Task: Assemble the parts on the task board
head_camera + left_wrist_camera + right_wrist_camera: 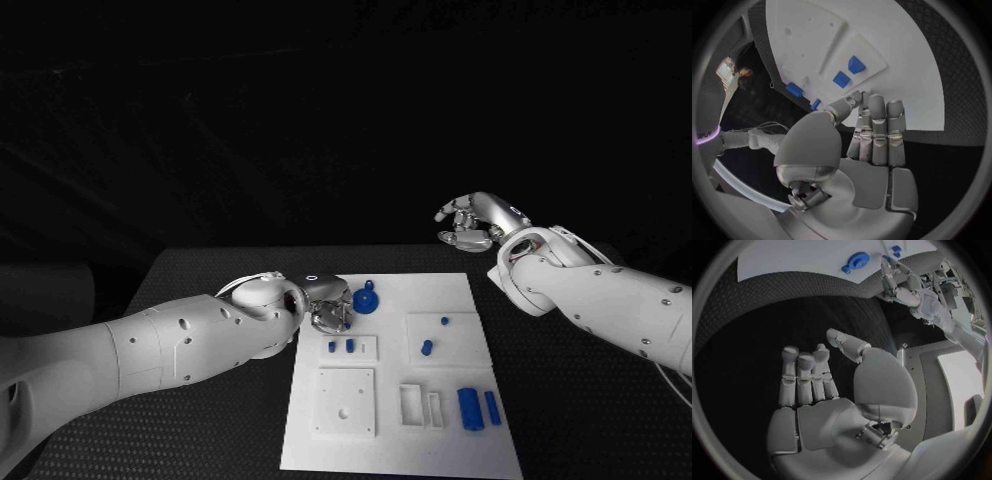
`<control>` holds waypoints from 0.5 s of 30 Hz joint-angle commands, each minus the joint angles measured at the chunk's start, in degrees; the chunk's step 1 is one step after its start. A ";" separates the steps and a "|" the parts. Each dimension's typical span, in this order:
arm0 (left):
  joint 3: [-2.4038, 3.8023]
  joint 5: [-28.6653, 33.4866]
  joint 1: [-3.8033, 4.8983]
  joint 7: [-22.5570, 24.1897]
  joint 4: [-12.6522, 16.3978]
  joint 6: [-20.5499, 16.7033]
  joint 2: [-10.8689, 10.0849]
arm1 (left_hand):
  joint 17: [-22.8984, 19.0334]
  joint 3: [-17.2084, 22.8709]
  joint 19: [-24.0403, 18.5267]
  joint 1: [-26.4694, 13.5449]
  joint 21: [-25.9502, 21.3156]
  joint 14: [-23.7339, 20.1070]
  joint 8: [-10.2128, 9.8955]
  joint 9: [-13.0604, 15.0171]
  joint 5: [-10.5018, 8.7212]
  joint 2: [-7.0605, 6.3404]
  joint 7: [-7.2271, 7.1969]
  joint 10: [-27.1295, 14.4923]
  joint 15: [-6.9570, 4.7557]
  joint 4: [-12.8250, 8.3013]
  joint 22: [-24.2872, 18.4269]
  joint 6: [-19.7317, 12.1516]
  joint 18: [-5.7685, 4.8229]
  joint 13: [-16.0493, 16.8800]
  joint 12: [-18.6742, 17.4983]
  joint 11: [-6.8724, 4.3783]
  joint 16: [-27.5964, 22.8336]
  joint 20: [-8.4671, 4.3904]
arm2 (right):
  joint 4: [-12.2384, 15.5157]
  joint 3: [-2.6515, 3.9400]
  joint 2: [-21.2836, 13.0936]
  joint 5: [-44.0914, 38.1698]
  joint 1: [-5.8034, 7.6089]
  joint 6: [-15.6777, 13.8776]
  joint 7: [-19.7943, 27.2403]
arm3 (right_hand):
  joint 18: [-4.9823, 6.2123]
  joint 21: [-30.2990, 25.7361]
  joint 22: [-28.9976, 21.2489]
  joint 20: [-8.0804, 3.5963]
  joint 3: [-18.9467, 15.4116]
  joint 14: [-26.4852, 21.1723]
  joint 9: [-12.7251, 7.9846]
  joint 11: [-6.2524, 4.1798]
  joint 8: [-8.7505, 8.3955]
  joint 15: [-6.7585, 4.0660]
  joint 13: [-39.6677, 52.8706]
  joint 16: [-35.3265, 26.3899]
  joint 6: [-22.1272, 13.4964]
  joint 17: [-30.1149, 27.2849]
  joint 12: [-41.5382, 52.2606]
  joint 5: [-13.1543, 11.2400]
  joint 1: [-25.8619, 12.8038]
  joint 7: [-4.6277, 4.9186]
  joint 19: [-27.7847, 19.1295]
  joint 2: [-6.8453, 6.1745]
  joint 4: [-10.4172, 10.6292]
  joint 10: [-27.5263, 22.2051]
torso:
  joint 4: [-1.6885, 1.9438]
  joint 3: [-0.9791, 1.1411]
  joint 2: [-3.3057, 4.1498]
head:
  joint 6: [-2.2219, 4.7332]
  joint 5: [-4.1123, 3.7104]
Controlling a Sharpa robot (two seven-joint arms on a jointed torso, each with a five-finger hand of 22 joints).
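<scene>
Early stage: most parts (470,408) lie loose on board (447,450), lower frame. Left hand (326,305) fingers together, grip can't tell. Right hand (476,220) curled, empty, upper right.

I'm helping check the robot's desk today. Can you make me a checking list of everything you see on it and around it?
Surface: black table, dark and textured where bare.
Job's things: white task board in the middle; a round blue part at its far edge; two small blue parts on a raised plate; two small blue parts further right; two long blue parts lying near the right edge.
Clutter: nothing seen.
Hands: left hand rests at the board's far left edge beside the round blue part, holding nothing plainly visible; right hand raised beyond the board, holding nothing.
Cables: nothing seen on the table.
Surroundings: dark all round.
</scene>
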 commanded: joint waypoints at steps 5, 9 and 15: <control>-0.02 -0.20 0.00 -1.94 -0.72 0.33 -0.14 | 0.14 0.37 -0.46 0.22 -0.29 0.03 -0.30 0.12 0.19 0.75 0.07 0.03 0.37 0.09 0.09 -0.44 3.28 0.07 -0.34 0.26 -0.18 -0.14 | 0.06 0.04 0.00 -0.08 0.01 0.58 0.70 | 0.99 -0.35 0.05 0.07 -0.38 -0.31 -0.08 -0.04 -0.24 -0.16 -0.07 -0.07 0.03 -0.06 -0.18 0.40 -0.48 0.42 -0.29 0.24 -0.04 -0.36 | -0.01 -0.01 0.01 | -0.13 0.06; -0.02 -0.20 0.00 -2.03 -0.65 0.73 -0.31 | 0.16 0.40 -0.46 0.25 -0.29 0.02 -0.31 0.12 0.21 0.81 0.07 0.03 0.37 0.07 0.10 -0.46 3.29 0.08 -0.36 0.26 -0.18 -0.14 | 0.15 0.04 -0.11 -0.06 0.01 0.56 0.71 | 0.99 -0.35 0.05 0.08 -0.38 -0.31 -0.08 -0.04 -0.24 -0.16 -0.07 -0.07 0.02 -0.06 -0.17 0.41 -0.49 0.42 -0.29 0.23 -0.03 -0.36 | 0.00 0.01 0.00 | -0.13 0.07; -0.02 -0.20 -0.01 -2.17 -0.65 0.48 -0.53 | 0.20 0.43 -0.48 0.27 -0.30 0.02 -0.32 0.14 0.21 0.84 0.08 0.03 0.37 0.02 0.13 -0.48 3.30 0.10 -0.39 0.26 -0.19 -0.13 | 0.17 0.04 -0.15 -0.06 0.01 0.55 0.72 | 0.99 -0.35 0.05 0.08 -0.42 -0.32 -0.09 -0.03 -0.24 -0.16 -0.09 -0.06 0.01 -0.07 -0.16 0.46 -0.54 0.42 -0.30 0.22 0.00 -0.37 | -0.01 -0.02 0.00 | -0.14 0.10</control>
